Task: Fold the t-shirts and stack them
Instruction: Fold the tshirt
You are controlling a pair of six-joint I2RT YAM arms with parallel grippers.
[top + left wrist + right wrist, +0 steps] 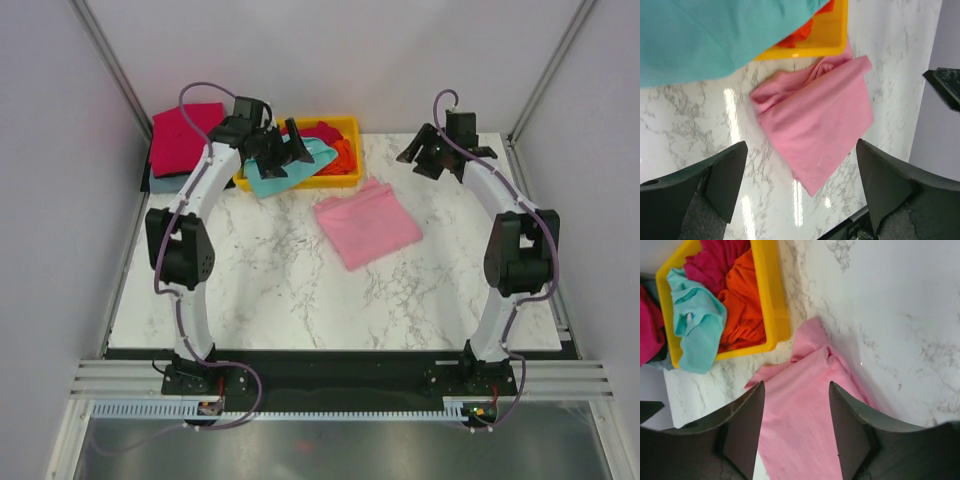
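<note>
The light pink t-shirt [368, 224] lies mid-table as a loosely folded slab, well apart from the arm bases, its far corner rumpled just beside the yellow tray [348, 124]. It looks light and limp, likely to sag and unfold if lifted by one layer, so pinching a corner through all the layers seems safest. The glossy marble table [250, 280] probably lets it slide. Beyond it, the left gripper [283, 150] and right gripper [425, 155] hover spread wide and empty. A teal t-shirt [265, 180] spills over the tray rim. Pale walls close in the far side.
</note>
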